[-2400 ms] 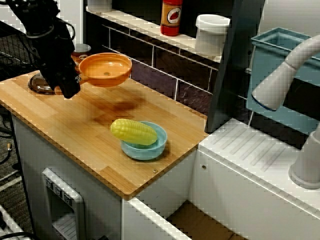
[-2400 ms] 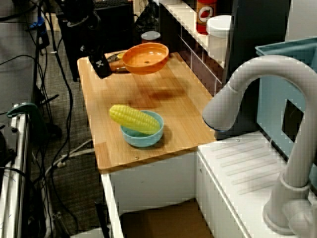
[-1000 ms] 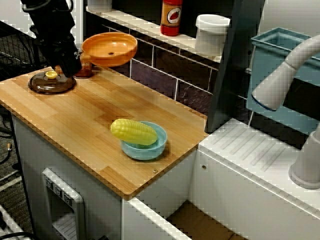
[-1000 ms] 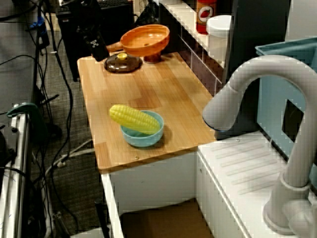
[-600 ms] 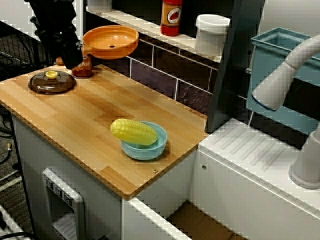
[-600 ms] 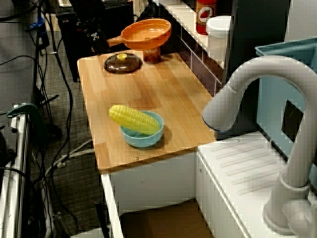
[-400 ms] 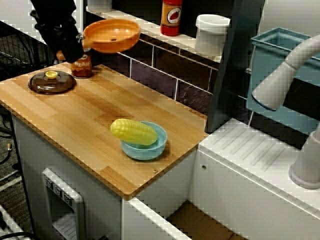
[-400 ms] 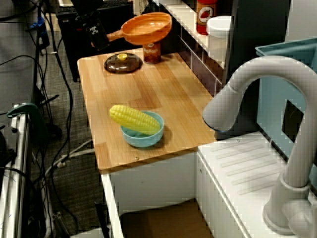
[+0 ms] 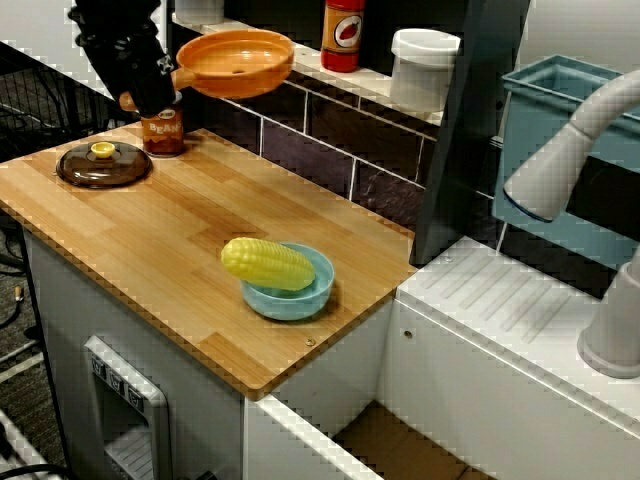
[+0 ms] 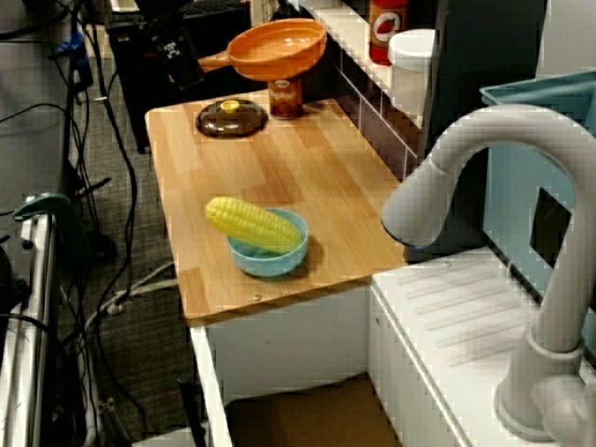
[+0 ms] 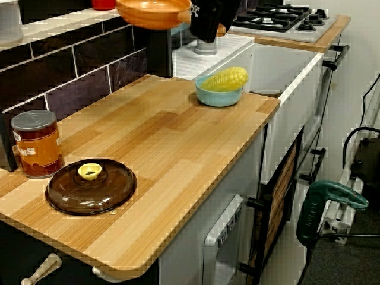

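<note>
An orange pan (image 9: pixel 238 62) hangs level in the air at the height of the tiled wall's shelf (image 9: pixel 300 55), above the counter's back left. My black gripper (image 9: pixel 152 90) is shut on its handle (image 9: pixel 178 78). In the high side view the pan (image 10: pixel 277 50) floats over a small brown can (image 10: pixel 285 97), with the gripper (image 10: pixel 183 58) to its left. From the counter's end, the pan (image 11: pixel 154 13) is at the top edge and the gripper (image 11: pixel 208 22) is partly cut off. The fingertips themselves are hidden by the gripper body.
On the wooden counter (image 9: pixel 150 235) are a brown lid with a yellow knob (image 9: pixel 103 163), the can (image 9: pixel 162 130), and a blue bowl (image 9: pixel 300 296) holding a corn cob (image 9: pixel 267 262). A red bottle (image 9: pixel 343 32) and white container (image 9: pixel 424 66) stand on the shelf. A grey faucet (image 9: pixel 570 150) is at right.
The gripper has carried the pan up and back, from low over the counter to shelf height, uncovering the lid and the can. The bowl and corn have not moved.
</note>
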### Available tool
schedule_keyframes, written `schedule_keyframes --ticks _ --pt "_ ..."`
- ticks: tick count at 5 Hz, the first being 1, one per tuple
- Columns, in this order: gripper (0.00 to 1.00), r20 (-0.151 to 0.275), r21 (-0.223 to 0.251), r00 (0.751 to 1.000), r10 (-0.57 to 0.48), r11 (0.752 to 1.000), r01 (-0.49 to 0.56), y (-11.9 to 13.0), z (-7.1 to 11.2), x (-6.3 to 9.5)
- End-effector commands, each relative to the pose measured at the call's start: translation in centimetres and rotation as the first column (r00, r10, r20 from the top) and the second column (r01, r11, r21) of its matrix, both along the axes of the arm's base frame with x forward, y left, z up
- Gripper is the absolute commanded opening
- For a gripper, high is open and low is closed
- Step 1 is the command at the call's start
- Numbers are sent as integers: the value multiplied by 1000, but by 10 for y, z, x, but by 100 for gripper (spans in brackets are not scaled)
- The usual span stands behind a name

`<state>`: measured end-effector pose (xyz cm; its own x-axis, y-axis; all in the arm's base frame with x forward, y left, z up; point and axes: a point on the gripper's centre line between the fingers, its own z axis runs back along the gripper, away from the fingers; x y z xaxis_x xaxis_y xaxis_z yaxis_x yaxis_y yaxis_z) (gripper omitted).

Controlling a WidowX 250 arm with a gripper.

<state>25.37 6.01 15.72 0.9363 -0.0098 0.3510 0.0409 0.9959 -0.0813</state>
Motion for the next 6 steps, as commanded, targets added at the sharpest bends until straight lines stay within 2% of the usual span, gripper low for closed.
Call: schedule_keyframes --ticks 1,3,4,5,6 --pt "0 12 20 998 -67 998 67 -20 14 4" --pt "0 36 54 983 -178 983 176 -53 14 -1" --pt "0 27 49 978 -205 978 203 -64 11 -1" --pt "0 58 48 975 -215 976 212 -72 16 -4" --pt "0 102 73 973 -208 977 201 -76 27 -7"
